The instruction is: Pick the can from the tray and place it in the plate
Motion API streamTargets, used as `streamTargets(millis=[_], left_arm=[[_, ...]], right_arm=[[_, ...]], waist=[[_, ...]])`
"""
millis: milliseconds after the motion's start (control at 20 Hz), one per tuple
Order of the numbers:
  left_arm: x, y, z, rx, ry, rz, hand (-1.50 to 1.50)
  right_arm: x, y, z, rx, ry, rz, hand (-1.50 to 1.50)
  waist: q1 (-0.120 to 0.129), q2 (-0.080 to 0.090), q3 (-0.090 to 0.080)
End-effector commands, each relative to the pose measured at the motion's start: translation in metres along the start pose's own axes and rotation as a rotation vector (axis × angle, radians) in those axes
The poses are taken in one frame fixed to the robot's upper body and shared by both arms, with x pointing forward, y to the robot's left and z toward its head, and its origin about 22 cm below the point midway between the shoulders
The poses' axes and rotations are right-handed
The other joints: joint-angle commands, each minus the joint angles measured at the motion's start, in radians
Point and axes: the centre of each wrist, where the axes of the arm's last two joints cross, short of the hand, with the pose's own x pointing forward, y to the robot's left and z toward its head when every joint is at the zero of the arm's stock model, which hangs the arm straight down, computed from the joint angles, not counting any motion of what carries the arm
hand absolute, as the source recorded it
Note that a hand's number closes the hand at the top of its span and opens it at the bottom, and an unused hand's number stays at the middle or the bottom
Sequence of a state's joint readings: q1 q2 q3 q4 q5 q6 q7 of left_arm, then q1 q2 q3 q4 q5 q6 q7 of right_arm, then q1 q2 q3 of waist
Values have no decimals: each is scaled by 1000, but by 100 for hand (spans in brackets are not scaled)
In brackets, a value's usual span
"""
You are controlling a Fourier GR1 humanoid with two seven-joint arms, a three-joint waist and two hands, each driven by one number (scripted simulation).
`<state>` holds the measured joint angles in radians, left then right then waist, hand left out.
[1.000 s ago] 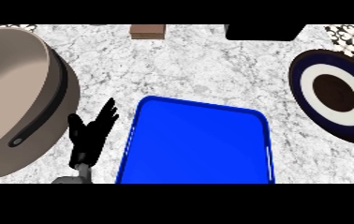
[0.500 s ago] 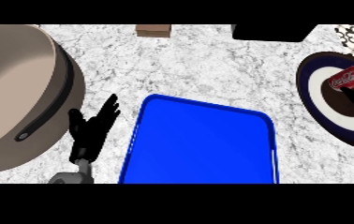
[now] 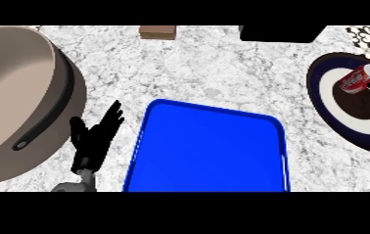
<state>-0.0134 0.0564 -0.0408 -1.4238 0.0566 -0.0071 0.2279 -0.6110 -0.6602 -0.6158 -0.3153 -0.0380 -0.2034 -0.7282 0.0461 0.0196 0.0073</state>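
The left hand [image 3: 94, 137] rests with fingers spread, holding nothing, the blue tray [image 3: 209, 152] just to its right. Far beyond, the red can [image 3: 356, 79] lies on the plate [image 3: 329, 108], so the placing looks done; the right hand is out of sight.

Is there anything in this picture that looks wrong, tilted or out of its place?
One thing: the red can lies tilted on the plate at the right edge, not standing upright, and is partly cut off by the frame. The blue tray holds nothing. The left hand rests open beside the tray.
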Motion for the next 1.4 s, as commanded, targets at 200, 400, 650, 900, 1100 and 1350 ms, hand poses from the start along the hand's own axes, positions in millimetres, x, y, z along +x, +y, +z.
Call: streamTargets(millis=[200, 400, 650, 900, 1100, 1350], left_arm=[[-7, 12, 3, 21, 8, 5, 0], [-10, -9, 15, 16, 18, 17, 0], [-3, 0, -4, 33, 0, 6, 0], [-18, -10, 0, 17, 19, 8, 0], [-13, 20, 12, 49, 30, 18, 0], [-21, 29, 21, 17, 30, -10, 0]], right_arm=[[-21, -66, 14, 32, 64, -206, -150], [-46, -93, 49, 116, 51, -269, -150], [-50, -138, 65, 238, 42, -252, -150], [-57, -136, 76, 252, 31, -169, -150], [-63, -155, 94, 303, 29, -135, -150], [-72, -148, 109, 295, 41, -118, -150]], waist=[[-23, -7, -2], [-24, -10, -1], [-41, -11, -3], [-32, -9, -2], [-37, -16, -4], [-35, -17, -4]])
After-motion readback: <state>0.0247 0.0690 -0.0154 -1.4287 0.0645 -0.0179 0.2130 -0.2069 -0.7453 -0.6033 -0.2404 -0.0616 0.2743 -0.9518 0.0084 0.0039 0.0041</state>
